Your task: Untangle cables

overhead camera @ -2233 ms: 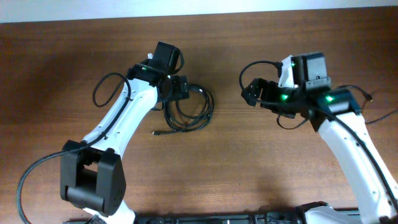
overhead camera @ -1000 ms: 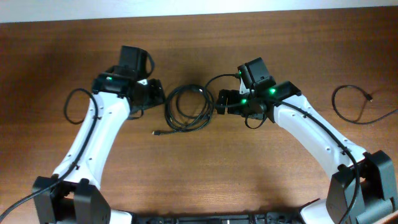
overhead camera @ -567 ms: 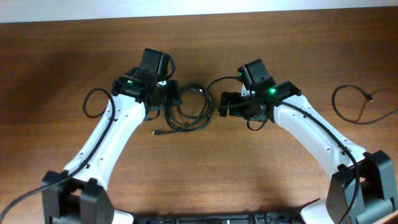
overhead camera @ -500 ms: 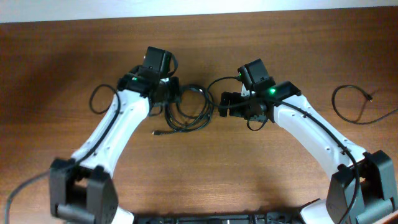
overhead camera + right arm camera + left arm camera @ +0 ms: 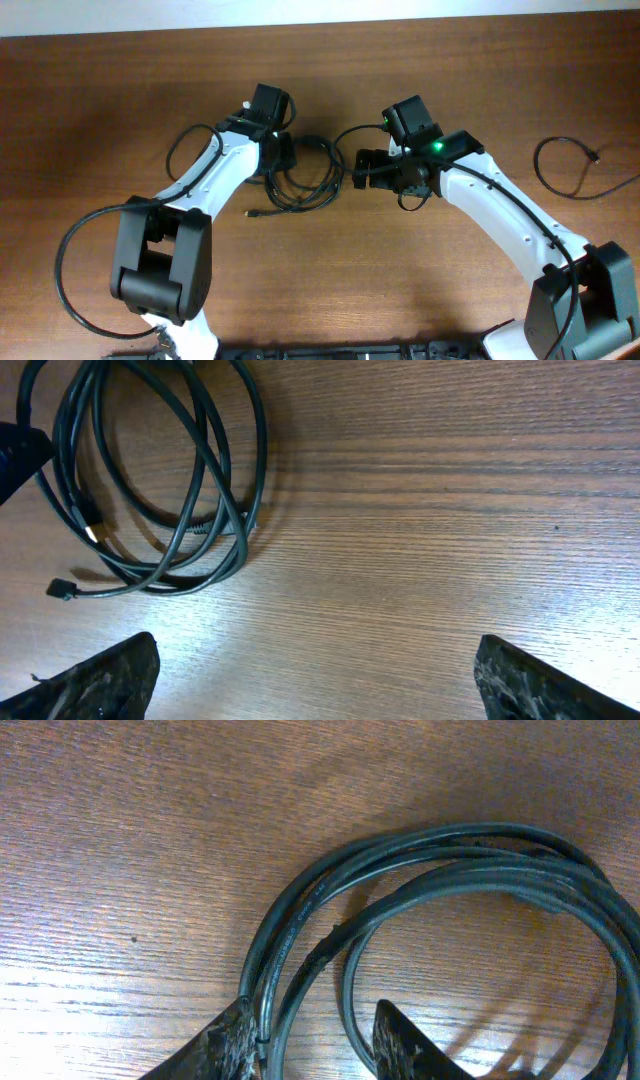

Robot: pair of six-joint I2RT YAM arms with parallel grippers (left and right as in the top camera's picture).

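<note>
A black cable coil (image 5: 338, 172) lies on the wooden table (image 5: 320, 280) between my two arms, its plug end (image 5: 250, 213) trailing to the lower left. My left gripper (image 5: 281, 160) is down at the coil's left edge. In the left wrist view (image 5: 318, 1042) its jaws are partly closed and straddle three strands of the coil (image 5: 450, 835); gaps remain between the strands. My right gripper (image 5: 358, 168) hovers just right of the coil, wide open and empty (image 5: 318, 670), with the coil (image 5: 262, 450) ahead at upper left.
A second thin black cable (image 5: 536, 160) lies in a loose loop at the table's far right. The left arm's own cable arcs at the lower left. The table's far edge (image 5: 320, 22) runs along the top.
My left arm lowered onto the coil's left edge and its jaws narrowed around the strands. The right arm has come down and closer to the coil; the coil has stayed put.
</note>
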